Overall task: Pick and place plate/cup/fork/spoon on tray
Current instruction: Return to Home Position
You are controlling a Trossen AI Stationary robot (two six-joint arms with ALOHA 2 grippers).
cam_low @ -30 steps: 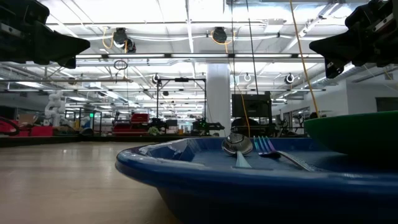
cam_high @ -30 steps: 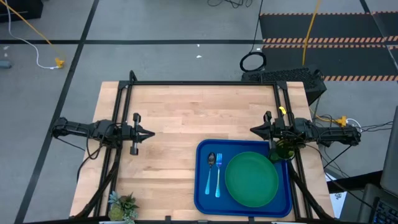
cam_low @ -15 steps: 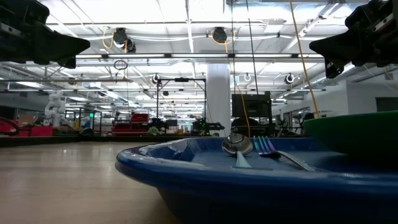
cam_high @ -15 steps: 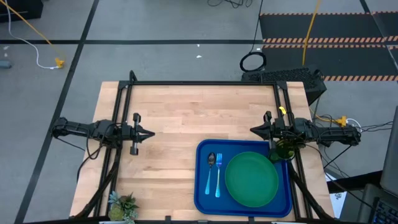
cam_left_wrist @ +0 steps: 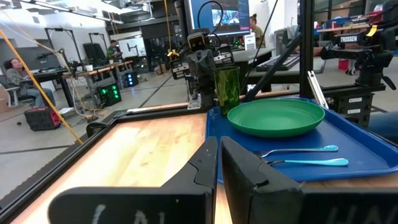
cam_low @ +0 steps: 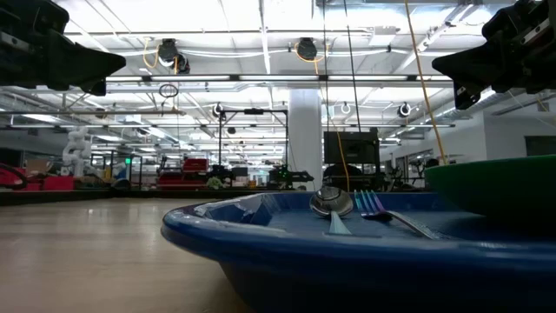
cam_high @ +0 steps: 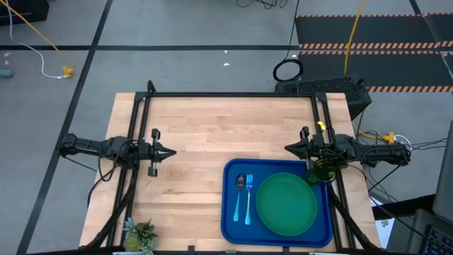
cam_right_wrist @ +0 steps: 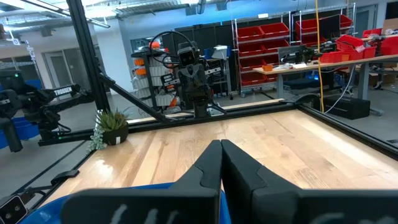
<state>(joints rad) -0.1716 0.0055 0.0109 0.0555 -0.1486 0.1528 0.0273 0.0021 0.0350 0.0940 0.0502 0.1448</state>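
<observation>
- Tray (cam_high: 230, 212) at table's (cam_high: 212, 134) near right corner, flat on the wood.
- Plate (cam_high: 286, 204) on tray, right part, filling most of it.
- Spoon (cam_high: 239, 195) and fork (cam_high: 248, 198) side by side on tray's left strip, just left of plate, metal ends toward table's far side; spoon outermost.
- Cup (cam_high: 323, 171) upright at tray's far right corner, just beyond plate; on or over the rim, hard to tell from above.
- Left gripper (cam_high: 172, 152) over bare wood at left side, well apart from tray, fingers pressed together, holding nothing.
- Right gripper (cam_high: 289, 148) above table just beyond tray's far edge, fingers pressed together, empty; cup beside its wrist.
- Small plant (cam_high: 139, 234) at near left edge.
</observation>
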